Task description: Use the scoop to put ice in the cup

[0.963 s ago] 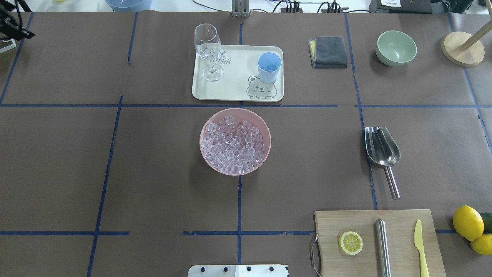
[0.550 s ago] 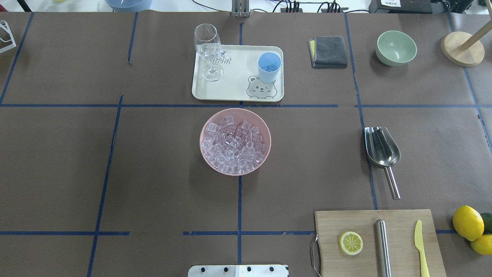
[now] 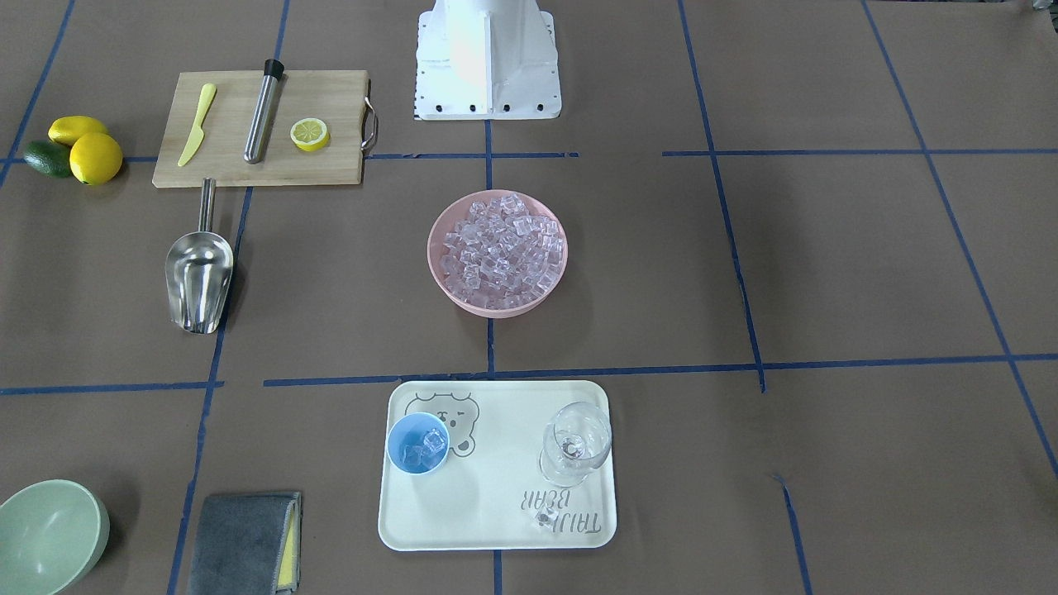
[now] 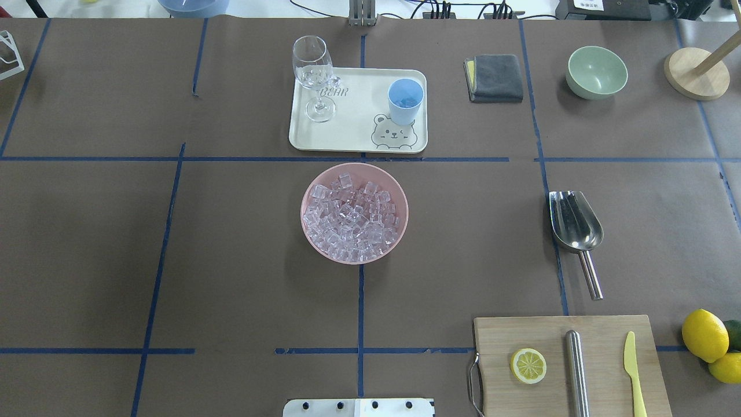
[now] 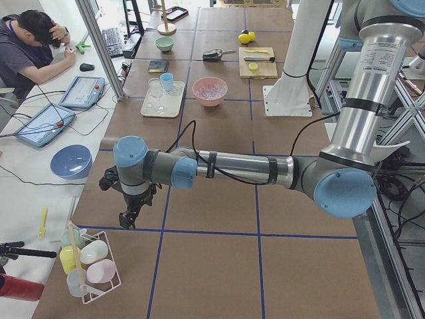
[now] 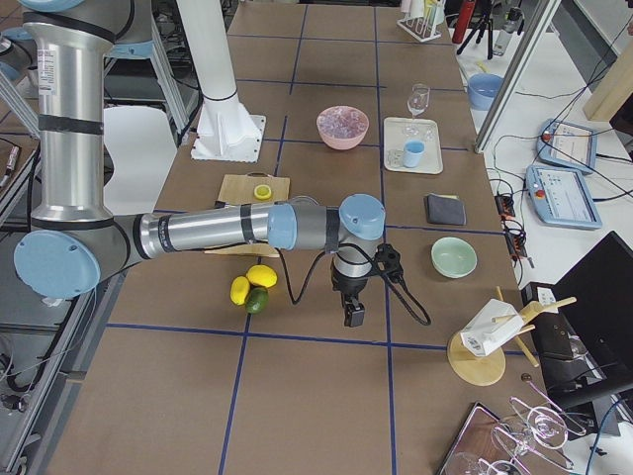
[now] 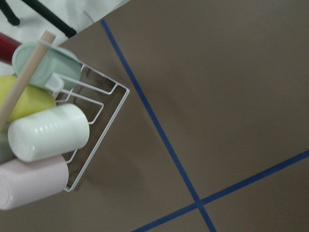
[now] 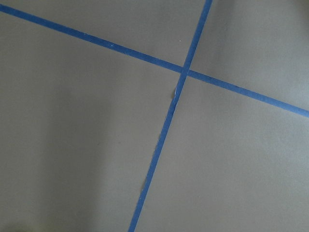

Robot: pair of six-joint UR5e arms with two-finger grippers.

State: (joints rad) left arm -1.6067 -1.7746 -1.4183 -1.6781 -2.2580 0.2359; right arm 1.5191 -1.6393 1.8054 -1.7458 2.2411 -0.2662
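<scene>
Arguably the right gripper, open or clenched untellable, as with the left gripper, needed to pinch the shiny steel trough-shaped scoop, centre-right, squarely on its handle.

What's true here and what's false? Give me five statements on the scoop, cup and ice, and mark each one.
1. The steel scoop lies empty on the table. True.
2. The light-blue cup is empty. False: a few ice cubes lie in it.
3. The pink bowl is full of ice. True.
4. The cup stands on the cutting board. False: it stands on the bear tray, with the wine glass.
5. A loose ice cube lies on the tray. True.
</scene>
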